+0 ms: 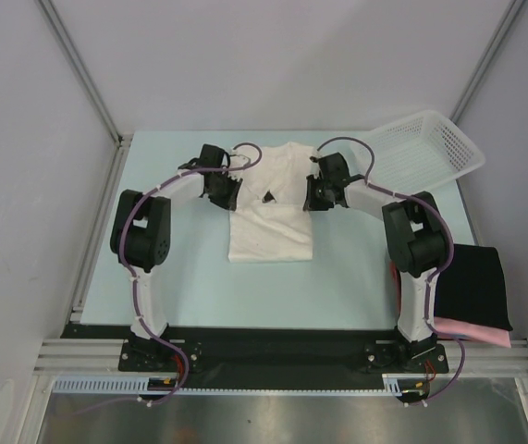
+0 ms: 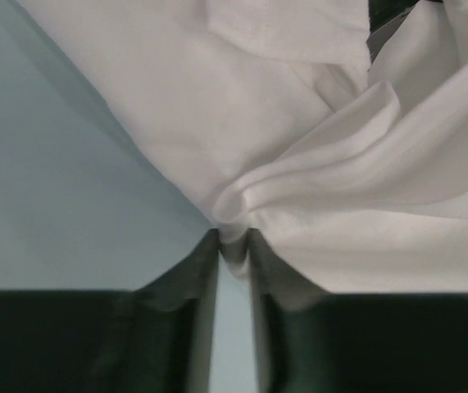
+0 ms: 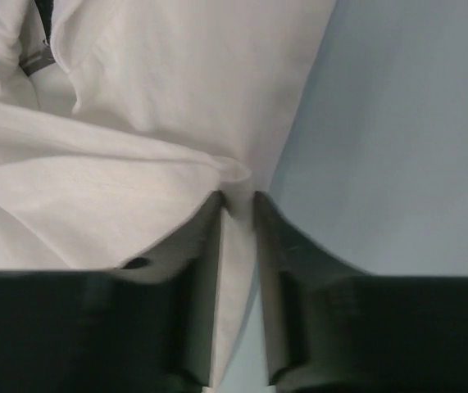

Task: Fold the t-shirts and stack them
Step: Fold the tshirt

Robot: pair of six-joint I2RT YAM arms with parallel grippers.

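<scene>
The white t-shirt (image 1: 270, 217) lies in the middle of the table, its lower part flat and its upper part bunched between the arms. My left gripper (image 1: 227, 191) is shut on the shirt's left edge; the left wrist view shows cloth (image 2: 315, 147) pinched between its tips (image 2: 234, 240). My right gripper (image 1: 312, 196) is shut on the shirt's right edge; the right wrist view shows cloth (image 3: 135, 123) caught between its tips (image 3: 237, 199). A folded black t-shirt (image 1: 473, 285) lies on a folded pink t-shirt (image 1: 481, 334) at the table's near right.
A white plastic mesh basket (image 1: 421, 151) sits tilted at the far right corner. Light blue table surface (image 1: 180, 277) surrounds the shirt. Grey walls enclose the left, back and right sides.
</scene>
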